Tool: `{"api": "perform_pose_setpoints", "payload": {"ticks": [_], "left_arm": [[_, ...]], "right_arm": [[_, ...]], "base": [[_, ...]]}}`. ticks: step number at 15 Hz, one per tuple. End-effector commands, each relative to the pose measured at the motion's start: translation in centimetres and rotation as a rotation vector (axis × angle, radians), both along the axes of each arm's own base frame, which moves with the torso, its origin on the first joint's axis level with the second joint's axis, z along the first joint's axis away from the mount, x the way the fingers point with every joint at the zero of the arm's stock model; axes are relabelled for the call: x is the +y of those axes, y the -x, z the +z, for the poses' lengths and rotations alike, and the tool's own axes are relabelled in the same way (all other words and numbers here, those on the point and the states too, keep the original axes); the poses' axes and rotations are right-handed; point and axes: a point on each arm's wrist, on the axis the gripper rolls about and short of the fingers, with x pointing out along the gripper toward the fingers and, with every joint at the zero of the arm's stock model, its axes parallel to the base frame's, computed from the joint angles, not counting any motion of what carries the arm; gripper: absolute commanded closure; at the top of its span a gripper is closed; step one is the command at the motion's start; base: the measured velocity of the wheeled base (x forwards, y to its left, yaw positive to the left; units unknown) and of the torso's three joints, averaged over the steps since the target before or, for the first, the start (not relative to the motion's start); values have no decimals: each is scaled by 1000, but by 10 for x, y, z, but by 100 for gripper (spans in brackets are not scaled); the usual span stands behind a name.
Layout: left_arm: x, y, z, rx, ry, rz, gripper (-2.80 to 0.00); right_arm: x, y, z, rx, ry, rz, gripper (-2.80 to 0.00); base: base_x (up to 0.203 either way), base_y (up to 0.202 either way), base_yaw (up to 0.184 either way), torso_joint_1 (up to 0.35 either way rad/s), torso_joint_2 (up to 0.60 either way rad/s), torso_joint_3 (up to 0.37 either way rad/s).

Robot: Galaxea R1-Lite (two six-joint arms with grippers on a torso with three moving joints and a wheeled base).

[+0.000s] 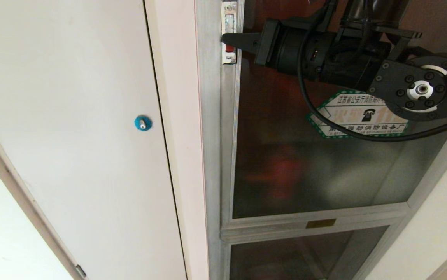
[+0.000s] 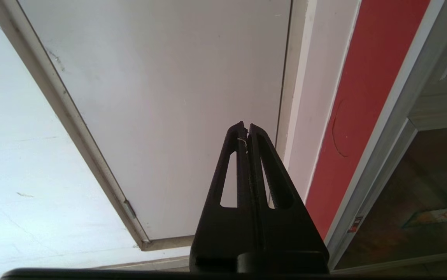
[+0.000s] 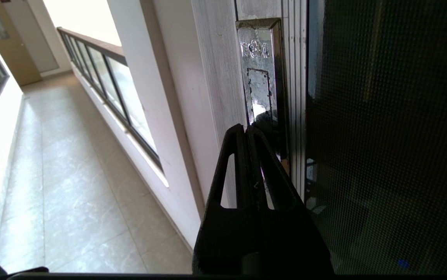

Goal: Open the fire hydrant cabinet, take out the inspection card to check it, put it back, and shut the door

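Observation:
The fire hydrant cabinet is a silver aluminium frame beside a white wall. Its door is dark tinted glass with a green-edged telephone sticker and sits flush in the frame. My right gripper reaches in from the right, shut and holding nothing, with its tip at the small red-marked latch on the door's left edge. In the right wrist view the shut gripper touches the shiny latch plate next to the glass. My left gripper is shut, parked low. The inspection card is hidden.
A white door with a blue round lock stands left of the cabinet. Below the big pane is a smaller glass panel under a brass label. The cabinet's red side shows. A tiled corridor runs along railings.

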Motion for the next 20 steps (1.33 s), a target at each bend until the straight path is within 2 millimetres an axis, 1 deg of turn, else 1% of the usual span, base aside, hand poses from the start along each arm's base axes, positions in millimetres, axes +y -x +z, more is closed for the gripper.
{"api": "perform_pose_setpoints", "payload": {"ticks": [1,4,6,8,11,17,20], "left_arm": [[0,0,0,1,0,0,0],[0,0,0,1,0,0,0],[0,0,0,0,0,-1,0],[0,0,0,0,-2,0,0],[0,0,0,0,-1,0,0],[0,0,0,0,5,1,0],[0,0,0,2,6,0,0]], "right_arm": [[-1,-2,-1,2,-3,-8,0],[-4,1,1,0,-4,-9,0],[-10,16,9,-19,-9,-1,0],[-19,43,22,-51,-24,16,0],[-40,88,36,-106,-23,25,0],[-90,168,43,-163,-43,11,0],[-119,210,44,-180,-41,-50,0]], "base": [[0,0,0,0,0,0],[0,0,0,0,0,0],[0,0,0,0,0,0],[0,0,0,0,0,0],[0,0,0,0,0,0],[0,0,0,0,0,0],[0,0,0,0,0,0]]}}
